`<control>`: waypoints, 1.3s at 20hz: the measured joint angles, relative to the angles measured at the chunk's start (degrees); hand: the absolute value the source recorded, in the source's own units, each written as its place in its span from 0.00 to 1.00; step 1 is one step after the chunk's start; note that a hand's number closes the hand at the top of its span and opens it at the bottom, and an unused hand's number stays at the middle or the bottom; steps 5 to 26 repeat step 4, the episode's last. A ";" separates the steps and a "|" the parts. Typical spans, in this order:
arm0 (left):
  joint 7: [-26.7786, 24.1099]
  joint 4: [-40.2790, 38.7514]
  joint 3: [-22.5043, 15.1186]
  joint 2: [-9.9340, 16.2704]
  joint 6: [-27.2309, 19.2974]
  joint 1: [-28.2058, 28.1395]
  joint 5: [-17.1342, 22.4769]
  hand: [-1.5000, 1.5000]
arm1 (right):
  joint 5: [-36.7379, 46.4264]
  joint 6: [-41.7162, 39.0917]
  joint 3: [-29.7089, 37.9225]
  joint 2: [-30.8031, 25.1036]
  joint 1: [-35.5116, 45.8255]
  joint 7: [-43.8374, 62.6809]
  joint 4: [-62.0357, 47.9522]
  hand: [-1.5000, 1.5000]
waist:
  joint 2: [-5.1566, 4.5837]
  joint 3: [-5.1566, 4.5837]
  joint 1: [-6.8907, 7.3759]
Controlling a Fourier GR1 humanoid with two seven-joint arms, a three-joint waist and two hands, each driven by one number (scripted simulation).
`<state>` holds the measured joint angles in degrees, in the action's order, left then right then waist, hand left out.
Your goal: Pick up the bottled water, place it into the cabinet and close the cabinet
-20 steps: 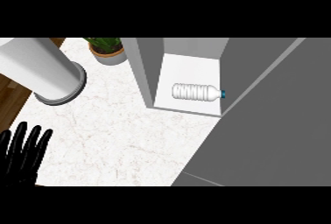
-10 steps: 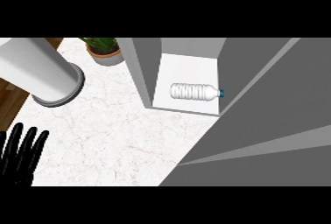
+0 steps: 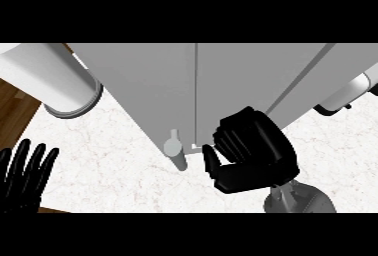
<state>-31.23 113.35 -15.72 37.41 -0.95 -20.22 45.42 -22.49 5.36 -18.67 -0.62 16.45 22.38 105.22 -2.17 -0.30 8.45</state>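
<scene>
Cabinet (image 3: 221, 90) fills the far middle of the head view, both door faces meeting at a vertical seam, so it reads as closed or nearly so. White marbled counter (image 3: 111, 165) spreads near and left of it, with a strip of wood floor at the left edge. A big white cylinder (image 3: 48, 75) stands on the counter at far left, well apart from the cabinet. The right hand (image 3: 251, 152) sits against the near edge of the right door, just right of the seam, fingers curled in a clenched shape with nothing visible inside them; its grey forearm (image 3: 295, 197) comes in from the near right. The left hand (image 3: 26, 175) rests at the near left edge, fingers straight and up, released, well apart from the cabinet. A small door handle (image 3: 172, 146) sits on the left door just left of the seam, right beside the right hand's thumb side. The bottled water shows nowhere in this view; judging from the task, it is likely inside behind the doors, but that cannot be confirmed. Key relation: the door seam lies just left of the right hand, running near to far, and the right hand is much the nearer one, so any final push to seat the door falls to it.
</scene>
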 measured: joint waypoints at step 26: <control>-0.05 -0.47 -0.23 -0.37 0.32 -0.18 -0.12 0.00 | -2.20 5.61 3.16 0.20 11.79 -1.31 -11.42 1.00 | 0.37 0.29 -0.31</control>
